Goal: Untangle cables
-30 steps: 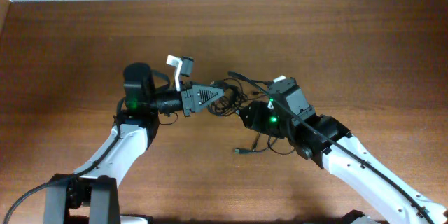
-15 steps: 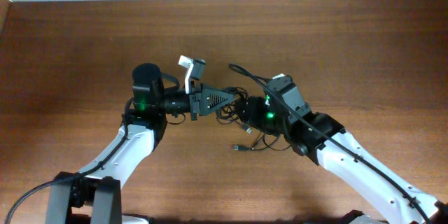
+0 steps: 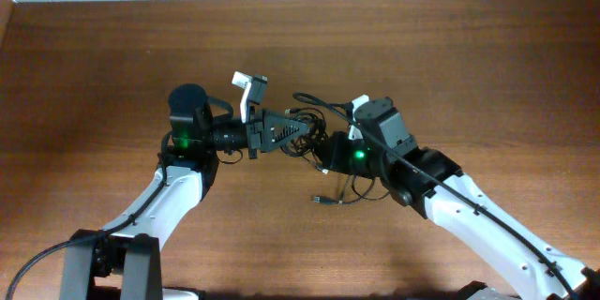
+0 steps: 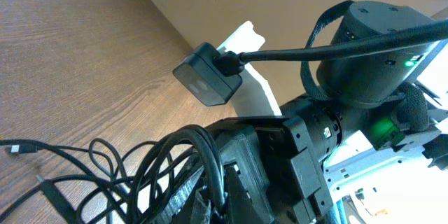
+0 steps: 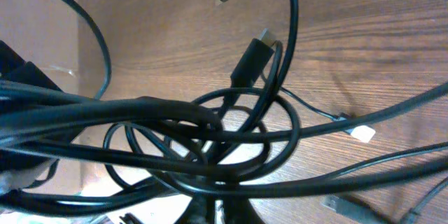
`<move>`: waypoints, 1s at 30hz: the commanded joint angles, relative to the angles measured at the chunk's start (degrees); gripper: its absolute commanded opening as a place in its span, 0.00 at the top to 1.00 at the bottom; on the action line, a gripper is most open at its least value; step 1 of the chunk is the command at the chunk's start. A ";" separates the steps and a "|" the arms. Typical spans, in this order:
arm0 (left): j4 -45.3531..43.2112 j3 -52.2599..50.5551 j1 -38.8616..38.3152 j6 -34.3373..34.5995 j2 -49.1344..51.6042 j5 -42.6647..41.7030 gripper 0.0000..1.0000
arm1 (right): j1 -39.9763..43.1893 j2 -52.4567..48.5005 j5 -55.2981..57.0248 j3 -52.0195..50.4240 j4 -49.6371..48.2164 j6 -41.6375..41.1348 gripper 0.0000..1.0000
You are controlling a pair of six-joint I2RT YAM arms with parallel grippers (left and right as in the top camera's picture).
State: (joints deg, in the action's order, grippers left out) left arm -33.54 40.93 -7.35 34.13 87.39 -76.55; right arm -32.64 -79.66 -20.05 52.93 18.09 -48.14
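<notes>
Evidently light, limp cables [image 5: 168,106], looped in a springy knot; left fingers [image 3: 292,129] clamped shut on the bunch, right fingers [image 3: 330,153] closed on strands; best pulled near a plug [image 5: 252,54].

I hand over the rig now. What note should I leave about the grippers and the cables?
Left gripper: shut on the cables.
Right gripper: shut on the same bunch, from the opposite side.
Cables: one knotted bunch between the two arms; one plug end trails on the table.
Done: both grips taken.
To do: pull the loops apart; no cable is free yet.
</notes>
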 commanded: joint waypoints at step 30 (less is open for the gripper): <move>-27.15 0.46 -0.15 33.97 -0.72 -8.13 1.00 | 3.41 -4.31 16.04 -0.13 -16.48 -3.28 0.18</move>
State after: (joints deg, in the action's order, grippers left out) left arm -53.89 41.01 -7.25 58.06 87.44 -79.59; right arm -29.26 -82.00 -6.96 52.64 3.79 -51.00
